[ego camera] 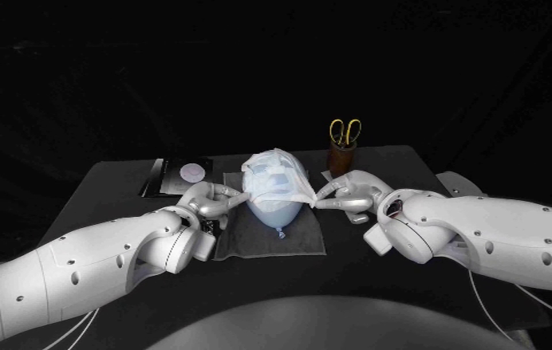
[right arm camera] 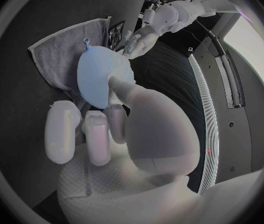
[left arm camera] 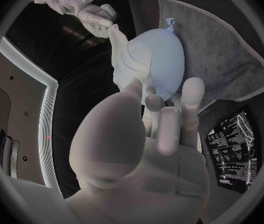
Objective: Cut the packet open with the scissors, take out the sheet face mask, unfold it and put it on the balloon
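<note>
Now, my left hand (ego camera: pixel 210 201): reaching in from the left side of the balloon (ego camera: pixel 280 214), my thumb and a finger part open at the near left edge of the mask (ego camera: pixel 276 176).
My right hand (ego camera: pixel 351 193): at the balloon's other side, pinching the mask's right edge between my thumb and a finger; in my left wrist view that edge lifts off the balloon to my fingertips.
Mask: white, unfolded, draped over the far, rounder half of the balloon and drawn out sideways to my right hand.
Balloon: pale blue, lying on its side on the cloth (ego camera: pixel 247 242), its knot pointing toward the table's near edge; the near part by the knot is bare.
Cloth: grey, spread flat in the middle of the table (ego camera: pixel 115 182).
Scissors (ego camera: pixel 344 131): yellow handles up, standing in a brown cup (ego camera: pixel 341 161) by the table's far edge, right of the middle, just beyond my right hand.
Packet (ego camera: pixel 172 176): dark, lying flat near the far left corner, just off the cloth's far left corner and beyond my left hand.
</note>
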You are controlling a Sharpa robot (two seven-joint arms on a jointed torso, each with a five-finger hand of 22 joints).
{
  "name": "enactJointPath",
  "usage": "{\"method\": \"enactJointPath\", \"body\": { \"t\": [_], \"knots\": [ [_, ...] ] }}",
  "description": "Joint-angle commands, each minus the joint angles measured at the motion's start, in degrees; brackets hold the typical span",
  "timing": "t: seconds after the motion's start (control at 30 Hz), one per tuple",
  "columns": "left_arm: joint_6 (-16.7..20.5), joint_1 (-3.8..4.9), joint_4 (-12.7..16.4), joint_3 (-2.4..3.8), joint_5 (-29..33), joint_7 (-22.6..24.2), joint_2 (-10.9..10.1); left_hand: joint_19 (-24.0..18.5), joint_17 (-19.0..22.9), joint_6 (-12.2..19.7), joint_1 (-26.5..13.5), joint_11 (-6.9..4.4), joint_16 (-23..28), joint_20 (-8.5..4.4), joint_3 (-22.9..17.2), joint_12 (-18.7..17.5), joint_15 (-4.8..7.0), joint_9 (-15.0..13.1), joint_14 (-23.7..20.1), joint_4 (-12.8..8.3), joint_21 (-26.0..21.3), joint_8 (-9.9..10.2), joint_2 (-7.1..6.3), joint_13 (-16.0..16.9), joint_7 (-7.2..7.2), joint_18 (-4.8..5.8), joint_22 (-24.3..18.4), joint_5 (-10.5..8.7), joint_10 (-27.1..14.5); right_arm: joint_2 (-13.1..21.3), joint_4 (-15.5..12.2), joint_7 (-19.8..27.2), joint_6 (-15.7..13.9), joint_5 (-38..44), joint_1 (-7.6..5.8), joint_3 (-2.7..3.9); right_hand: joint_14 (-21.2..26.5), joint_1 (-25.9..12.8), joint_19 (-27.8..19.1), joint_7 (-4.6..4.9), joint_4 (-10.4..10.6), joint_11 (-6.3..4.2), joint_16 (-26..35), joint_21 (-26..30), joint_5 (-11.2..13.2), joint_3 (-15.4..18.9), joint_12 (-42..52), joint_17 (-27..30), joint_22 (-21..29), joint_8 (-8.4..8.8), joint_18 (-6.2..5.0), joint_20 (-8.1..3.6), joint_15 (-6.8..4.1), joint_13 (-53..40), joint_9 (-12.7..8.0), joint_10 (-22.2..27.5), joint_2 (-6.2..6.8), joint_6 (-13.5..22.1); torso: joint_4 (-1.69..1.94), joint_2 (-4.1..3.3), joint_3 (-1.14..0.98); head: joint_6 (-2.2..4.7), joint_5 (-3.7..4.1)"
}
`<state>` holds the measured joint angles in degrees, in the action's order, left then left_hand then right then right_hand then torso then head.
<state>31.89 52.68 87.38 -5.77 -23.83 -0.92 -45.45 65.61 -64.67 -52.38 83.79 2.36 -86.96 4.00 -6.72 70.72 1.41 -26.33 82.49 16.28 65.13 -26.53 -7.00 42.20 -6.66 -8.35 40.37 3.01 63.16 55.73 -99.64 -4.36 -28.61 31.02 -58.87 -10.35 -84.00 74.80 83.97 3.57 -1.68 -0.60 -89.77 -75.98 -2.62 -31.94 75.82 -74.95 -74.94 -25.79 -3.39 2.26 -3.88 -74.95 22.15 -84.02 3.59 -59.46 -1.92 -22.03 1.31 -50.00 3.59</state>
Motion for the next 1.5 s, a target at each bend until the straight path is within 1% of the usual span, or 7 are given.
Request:
{"method": "enactJointPath", "body": {
  "t": [0.03,0.17,0.57,0.83,1.2,1.47,1.5],
  "knots": [
    [-2.03,0.04,0.17,0.06,-0.33,0.97,0.08,-0.46,-0.06,0.18,0.38,-0.01,0.29,0.12,0.18,-0.41,-0.12,0.06,-0.43,0.05,-0.33,0.06,0.27,-0.15,-0.09,-0.46,-0.12,-0.21,-0.44,-0.02,0.26,1.28,1.61,-1.53,-0.43,0.06,-6.0,-0.33,2.96,-0.01,0.11,-0.27,-0.23,0.08,-0.17,-0.37,-0.25,-15.05,-11.29,-0.4,0.63,-0.45,-0.38,-4.8,1.33,-1.27,-0.33,-0.24,-0.03,0.08,0.06,0.0,0.07],
    [-2.39,0.04,0.23,0.04,-0.63,1.03,0.07,-0.46,-0.05,0.18,0.38,-0.01,0.3,0.12,0.18,-0.42,-0.12,0.06,-0.44,0.06,-0.33,0.06,0.27,-0.17,-0.09,-0.46,-0.12,-0.21,-0.46,-0.05,2.03,-0.22,1.72,-0.46,-1.3,0.09,-6.0,-0.36,2.96,0.0,0.09,-0.27,-0.23,0.09,-0.17,-0.41,-0.25,-15.05,-11.29,-0.41,0.62,-0.46,-0.38,-4.8,1.35,-1.27,-0.34,-0.21,0.14,0.09,0.01,0.0,0.12],
    [-2.91,0.03,0.13,0.0,-1.54,1.16,0.04,-0.45,-0.19,0.21,0.4,0.01,0.29,0.14,0.23,-0.4,-0.15,0.08,-0.4,0.08,-0.31,0.06,0.27,-0.05,-0.1,-0.44,-0.06,-0.21,-0.42,-0.59,5.66,-8.18,11.71,2.84,-3.05,0.09,-6.0,-0.5,2.9,0.0,-0.04,-0.27,-0.23,0.28,-0.18,-0.64,-0.49,-15.05,-11.24,-0.52,0.59,-0.46,-0.38,-4.66,1.48,-1.18,-0.34,-0.15,-0.04,0.04,0.01,0.0,-0.08],
    [-3.61,0.02,0.26,-0.02,-3.55,1.39,-0.01,-0.48,-0.12,0.2,0.45,0.01,0.3,0.16,0.28,-0.45,-0.16,0.08,-0.43,0.07,-0.34,0.04,0.23,-0.13,-0.1,-0.45,-0.09,-0.21,-0.49,-0.87,5.29,-6.94,10.8,1.43,-3.15,0.08,-6.0,-0.7,2.86,0.01,-0.09,-0.25,-0.23,0.44,-0.17,-0.76,-0.59,-15.05,-11.19,-0.61,0.56,-0.45,-0.36,-4.61,1.58,-1.13,-0.29,-0.1,0.0,0.0,0.02,0.0,-0.14],
    [-5.09,-0.01,0.69,-0.06,-9.36,2.5,0.04,-0.62,-0.16,-0.22,1.25,-0.07,0.34,0.22,0.3,-0.53,-0.15,0.02,-0.47,-0.18,-0.42,-0.33,0.2,-0.01,0.07,-0.48,-0.18,-0.2,-0.59,-1.87,6.38,-4.68,4.78,0.14,-3.17,0.09,-6.0,-0.8,2.81,0.01,-0.11,-0.25,-0.23,0.61,-0.17,-0.82,-0.75,-15.05,-11.15,-0.65,0.53,-0.45,-0.36,-4.51,1.63,-1.07,-0.28,-0.05,0.07,0.04,0.02,0.0,-0.07],
    [-4.58,-0.26,1.72,-0.21,-15.27,7.13,-0.19,-0.58,-0.08,-0.42,2.53,-0.23,0.41,0.17,0.21,-0.8,-0.03,0.03,-0.54,-0.48,-0.35,-0.65,0.08,-0.27,0.23,-0.49,-0.02,-0.19,-0.87,-1.38,4.83,-1.89,7.29,-2.35,-3.18,0.09,-6.0,-0.9,2.81,0.02,-0.18,-0.25,-0.23,0.58,-0.18,-0.96,-0.76,-15.05,-11.16,-0.7,0.53,-0.45,-0.37,-4.53,1.71,-1.06,-0.3,0.05,-0.05,0.05,0.03,0.0,-0.23],
    [-4.4,-0.3,1.83,-0.22,-15.53,8.13,-0.22,-0.77,0.37,-0.25,2.86,-0.19,0.51,0.16,0.17,-1.88,-0.03,0.09,-0.71,-0.49,-0.53,-0.61,0.04,-2.35,0.16,-0.54,-0.33,-0.19,-2.24,-1.15,4.28,-1.41,8.03,-2.77,-3.18,0.09,-6.0,-0.93,2.8,0.03,-0.2,-0.24,-0.23,0.59,-0.18,-1.01,-0.81,-15.05,-11.15,-0.71,0.53,-0.46,-0.38,-4.5,1.73,-1.03,-0.31,0.09,-0.05,0.08,0.04,0.0,-0.27]
  ]
}}
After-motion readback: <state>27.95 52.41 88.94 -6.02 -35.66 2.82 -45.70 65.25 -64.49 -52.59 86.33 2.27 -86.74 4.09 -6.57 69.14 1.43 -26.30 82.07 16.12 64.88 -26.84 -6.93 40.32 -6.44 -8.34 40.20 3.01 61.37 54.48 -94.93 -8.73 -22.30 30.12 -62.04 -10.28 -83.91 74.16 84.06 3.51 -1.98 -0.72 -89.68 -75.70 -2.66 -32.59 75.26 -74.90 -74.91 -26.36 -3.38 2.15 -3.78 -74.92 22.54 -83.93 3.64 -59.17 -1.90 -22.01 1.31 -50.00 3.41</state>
